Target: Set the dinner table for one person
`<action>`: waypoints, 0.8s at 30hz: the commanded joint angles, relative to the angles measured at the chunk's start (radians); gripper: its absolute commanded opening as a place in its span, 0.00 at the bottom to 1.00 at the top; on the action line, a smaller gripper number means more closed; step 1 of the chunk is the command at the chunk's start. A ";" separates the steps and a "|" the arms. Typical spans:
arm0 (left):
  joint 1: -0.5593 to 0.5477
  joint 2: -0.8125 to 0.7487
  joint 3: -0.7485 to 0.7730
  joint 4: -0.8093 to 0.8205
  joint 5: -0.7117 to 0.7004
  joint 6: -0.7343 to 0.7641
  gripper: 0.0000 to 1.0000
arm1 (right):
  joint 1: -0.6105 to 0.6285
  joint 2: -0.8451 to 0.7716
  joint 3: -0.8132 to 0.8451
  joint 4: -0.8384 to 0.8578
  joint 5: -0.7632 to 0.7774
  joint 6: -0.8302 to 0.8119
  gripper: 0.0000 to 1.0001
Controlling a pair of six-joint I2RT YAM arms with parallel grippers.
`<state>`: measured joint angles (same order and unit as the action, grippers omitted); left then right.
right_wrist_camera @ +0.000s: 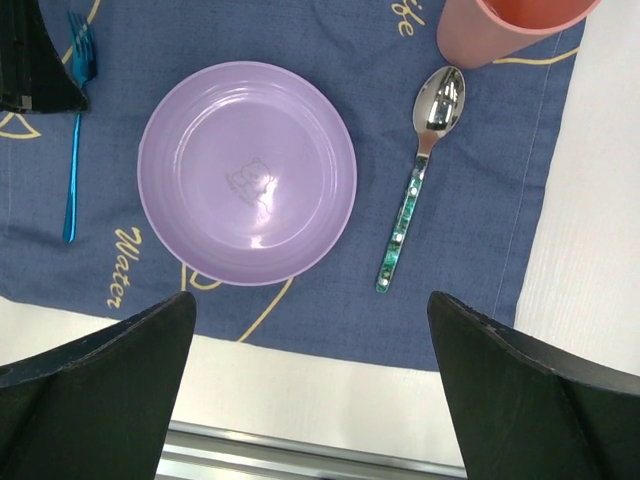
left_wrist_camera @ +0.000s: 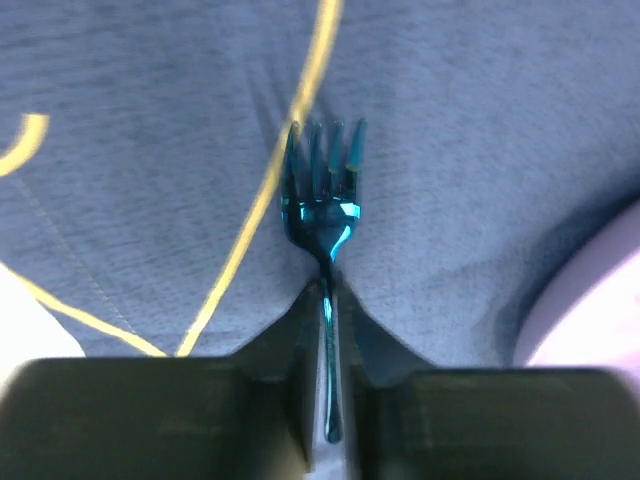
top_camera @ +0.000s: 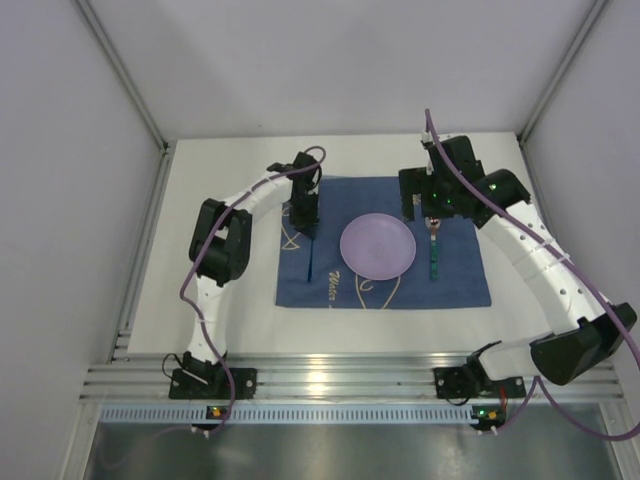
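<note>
The white dinner table (top_camera: 240,325) carries a dark-blue cloth (top_camera: 462,282) with a purple plate (top_camera: 377,246) in its middle. A blue fork (left_wrist_camera: 322,205) lies on the cloth left of the plate, tines toward the far side. My left gripper (left_wrist_camera: 325,292) points down with its fingers closed on the fork's neck, and the handle runs back between them. A spoon (right_wrist_camera: 420,180) with a green handle lies right of the plate (right_wrist_camera: 247,172). A pink cup (right_wrist_camera: 510,25) stands beyond the spoon. My right gripper (right_wrist_camera: 310,300) is wide open and empty, high above the cloth's far part.
Aluminium rails (top_camera: 320,375) run along the table's near edge and white walls enclose the other three sides. Bare white tabletop (right_wrist_camera: 590,250) borders the cloth (right_wrist_camera: 470,265) on the right and near sides.
</note>
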<state>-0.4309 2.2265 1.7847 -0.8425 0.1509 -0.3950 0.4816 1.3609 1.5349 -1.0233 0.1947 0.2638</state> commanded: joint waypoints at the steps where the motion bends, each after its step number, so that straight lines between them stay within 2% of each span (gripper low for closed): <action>1: 0.000 -0.036 0.033 -0.024 -0.077 -0.030 0.20 | -0.003 -0.025 -0.005 0.002 0.020 0.005 1.00; 2: 0.000 -0.044 0.035 -0.029 -0.086 -0.037 0.26 | -0.001 -0.028 -0.013 0.005 0.020 0.006 1.00; 3: 0.000 -0.054 0.035 -0.029 -0.097 -0.039 0.42 | -0.001 -0.032 -0.018 0.008 0.015 0.006 1.00; 5: 0.003 -0.100 0.036 -0.035 -0.178 -0.036 0.56 | -0.003 -0.042 -0.035 0.019 -0.003 0.006 1.00; 7: 0.012 -0.167 0.021 -0.036 -0.287 -0.021 0.88 | -0.001 -0.066 -0.053 0.037 -0.037 -0.006 1.00; 8: 0.018 -0.200 0.006 -0.029 -0.325 -0.013 0.98 | 0.000 -0.080 -0.062 0.060 -0.056 -0.009 1.00; 10: 0.032 -0.323 -0.083 0.034 -0.420 -0.011 0.98 | 0.002 -0.133 -0.085 0.094 -0.110 -0.014 1.00; 11: 0.043 -0.376 -0.126 0.071 -0.574 -0.016 0.98 | 0.003 -0.158 -0.120 0.127 -0.124 -0.008 1.00; 12: 0.044 -0.436 -0.253 0.198 -0.647 -0.012 0.98 | 0.003 -0.213 -0.139 0.147 -0.121 -0.008 1.00; 13: 0.044 -0.576 -0.342 0.308 -0.710 0.013 0.99 | 0.003 -0.241 -0.156 0.160 -0.112 0.005 1.00; 14: 0.043 -0.658 -0.451 0.430 -0.776 0.095 0.99 | 0.003 -0.268 -0.186 0.175 -0.098 0.020 1.00; 15: 0.044 -0.739 -0.699 0.604 -0.795 0.146 0.99 | 0.003 -0.319 -0.197 0.180 -0.115 0.032 1.00; 16: 0.044 -0.890 -0.835 0.946 -0.794 0.206 0.99 | 0.003 -0.342 -0.206 0.184 -0.151 0.032 1.00; 17: 0.047 -0.953 -0.972 1.162 -0.789 0.341 0.99 | 0.003 -0.365 -0.220 0.190 -0.190 0.031 1.00; 18: 0.047 -0.996 -1.181 1.304 -0.768 0.385 0.99 | 0.002 -0.412 -0.232 0.201 -0.274 0.041 1.00; 19: 0.061 -1.040 -1.229 1.383 -0.775 0.433 0.99 | 0.003 -0.437 -0.266 0.230 -0.284 0.060 1.00; 22: 0.119 -0.978 -1.203 1.185 -0.792 0.426 0.98 | 0.002 -0.529 -0.333 0.297 -0.305 0.083 1.00; 24: 0.152 -0.966 -1.238 1.198 -0.736 0.415 0.99 | 0.002 -0.546 -0.344 0.307 -0.311 0.087 1.00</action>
<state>-0.3252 1.2255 0.5827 0.1982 -0.5911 -0.0490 0.4816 0.8349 1.2171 -0.8097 -0.0547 0.3206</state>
